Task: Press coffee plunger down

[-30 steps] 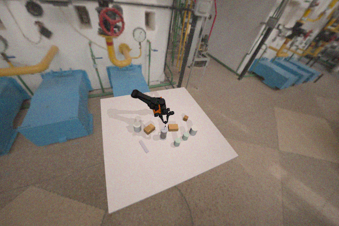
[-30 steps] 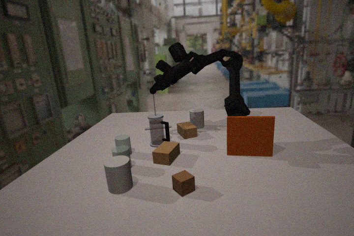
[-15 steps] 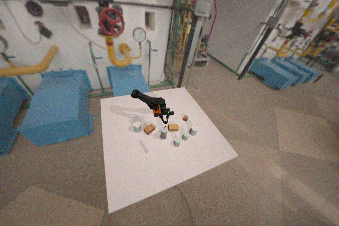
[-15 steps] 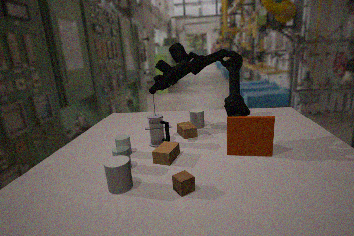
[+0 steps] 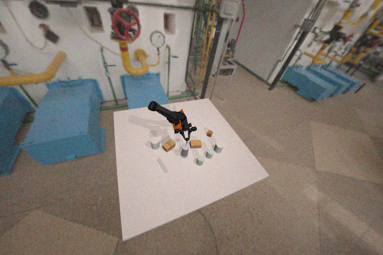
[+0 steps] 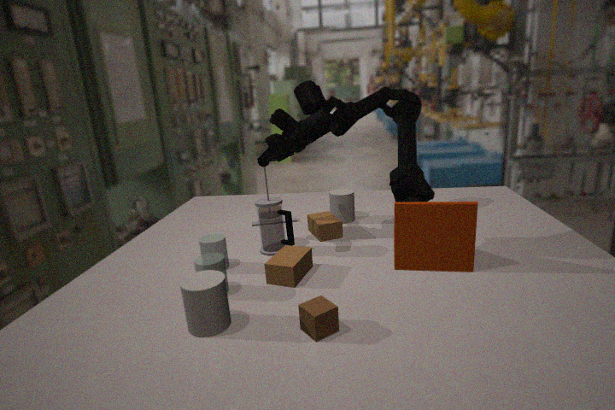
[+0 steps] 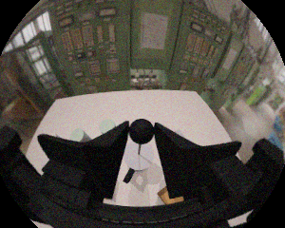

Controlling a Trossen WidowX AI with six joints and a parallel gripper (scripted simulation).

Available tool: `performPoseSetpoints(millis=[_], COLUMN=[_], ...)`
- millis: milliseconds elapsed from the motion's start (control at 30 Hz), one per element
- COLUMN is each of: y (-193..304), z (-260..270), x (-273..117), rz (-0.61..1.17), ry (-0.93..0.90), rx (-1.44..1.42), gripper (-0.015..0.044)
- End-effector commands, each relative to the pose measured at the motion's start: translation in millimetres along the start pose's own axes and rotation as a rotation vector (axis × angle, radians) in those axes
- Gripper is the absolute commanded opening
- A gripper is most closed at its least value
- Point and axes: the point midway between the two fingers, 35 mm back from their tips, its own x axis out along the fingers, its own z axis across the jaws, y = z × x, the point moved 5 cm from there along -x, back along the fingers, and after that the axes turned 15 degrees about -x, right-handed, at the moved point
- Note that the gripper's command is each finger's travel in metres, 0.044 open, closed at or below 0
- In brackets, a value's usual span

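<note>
Near the table's middle, the gripper [image 6: 265, 161] pinches the black plunger knob [image 7: 142, 131] atop a thin rod [image 6: 266, 182], still fully raised above the coffee press [image 6: 270, 225]. Tall, narrow and probably light, the press looks tippable; a straight downward push seems safest.

On the bench [image 6: 512, 309] there are four cans: one [image 6: 205, 302], two [image 6: 210, 263], three [image 6: 213, 245], four [image 6: 342, 205]. There are three brown boxes: one [image 6: 319, 317], two [image 6: 288, 265], three [image 6: 325, 225]. There is one press [image 6: 270, 225], one orange block [image 6: 435, 236] and one flat bar [image 5: 162, 164].
</note>
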Motion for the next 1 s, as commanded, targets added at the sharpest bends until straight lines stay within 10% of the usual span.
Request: performPoseSetpoints(millis=[0, 967], y=[19, 57], z=[8, 16], x=[10, 37], rz=[0.038, 0.035], ry=[-0.008, -0.005], rx=[-0.027, -0.029], gripper=[0.0119, 0.0119])
